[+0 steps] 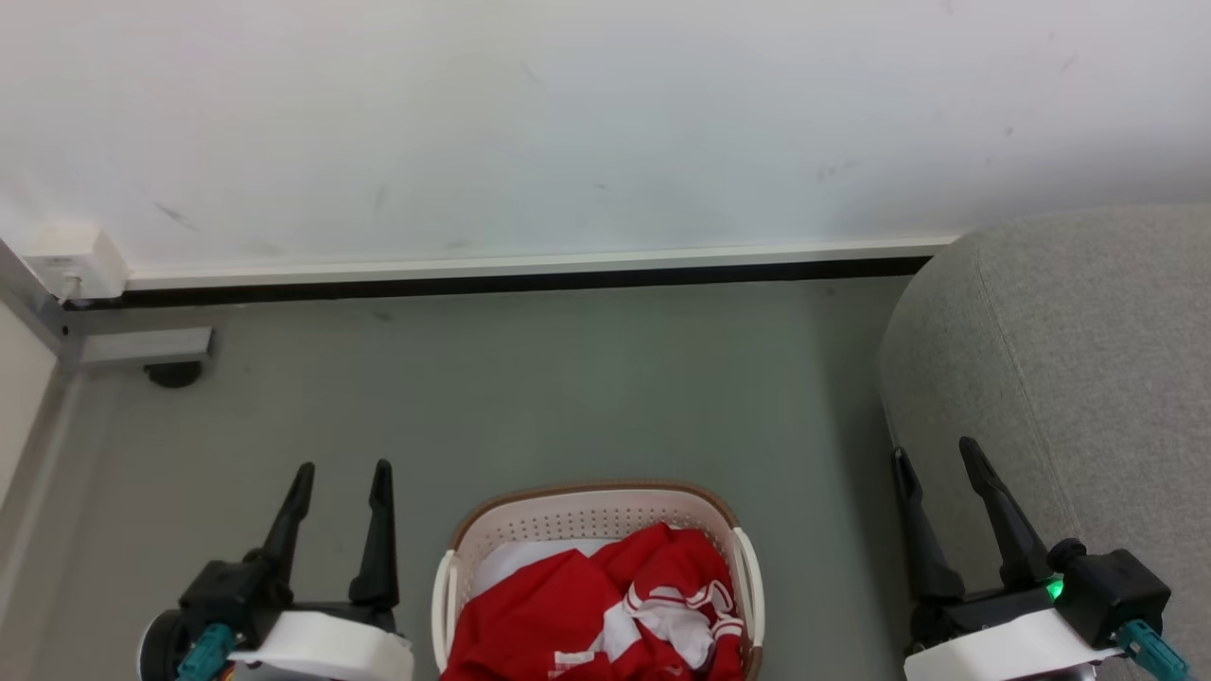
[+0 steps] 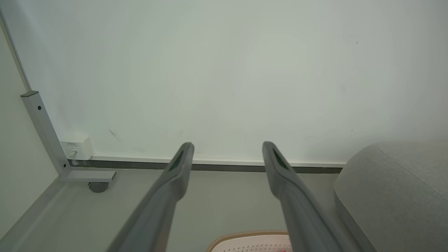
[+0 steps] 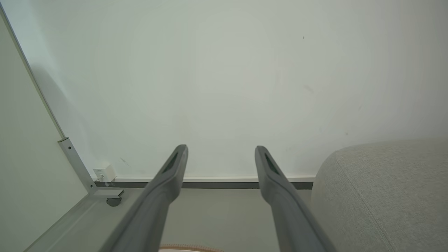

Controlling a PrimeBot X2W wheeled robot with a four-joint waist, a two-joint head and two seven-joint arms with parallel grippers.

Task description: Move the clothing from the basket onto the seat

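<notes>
Red garments [image 1: 582, 605] with white trim lie heaped in the cream laundry basket [image 1: 591, 499] on the floor; the grey sofa [image 1: 1088, 378] (near its right side) shows none on it; left hand [image 1: 342, 468] and right hand [image 1: 935, 449] both gape empty; by my judgement, every piece remains to be moved.

Across the back, pale scuffed wall [image 1: 605, 113] with white skirting [image 1: 530, 260] above a dark strip. Below, plain grey-green floor [image 1: 568, 378]. Far left, white socket box [image 1: 76, 260], metal frame [image 1: 142, 345], dark castor [image 1: 173, 374]. At right, against the wall, grey upholstered sofa [image 1: 1069, 359].
</notes>
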